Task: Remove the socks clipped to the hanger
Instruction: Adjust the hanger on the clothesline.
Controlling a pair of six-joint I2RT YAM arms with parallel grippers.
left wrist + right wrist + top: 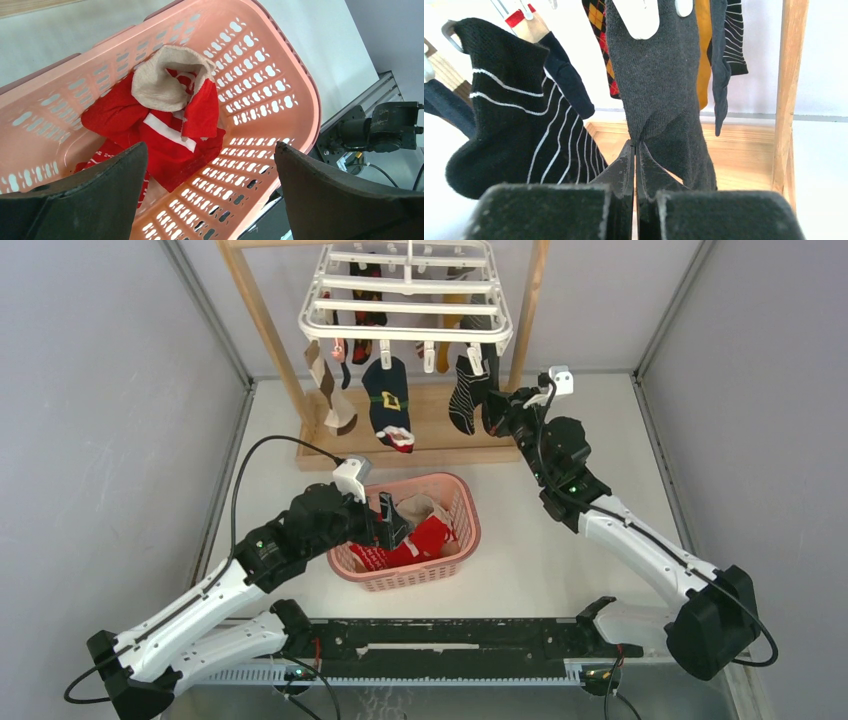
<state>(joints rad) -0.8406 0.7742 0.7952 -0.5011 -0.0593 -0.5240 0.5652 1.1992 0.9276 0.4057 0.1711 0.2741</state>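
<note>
The grey sock hangs from a white clip at the right end of the hanger, near the wooden post. It's soft, light knit, so I reckon it'll stretch before the clip lets go. Low on the body looks like the spot to grab. The right gripper is pinched tight on a fold there. The left gripper hovers with jaws wide over the basket, which has red socks in it.

Left gripper wide, right gripper clamped
</note>
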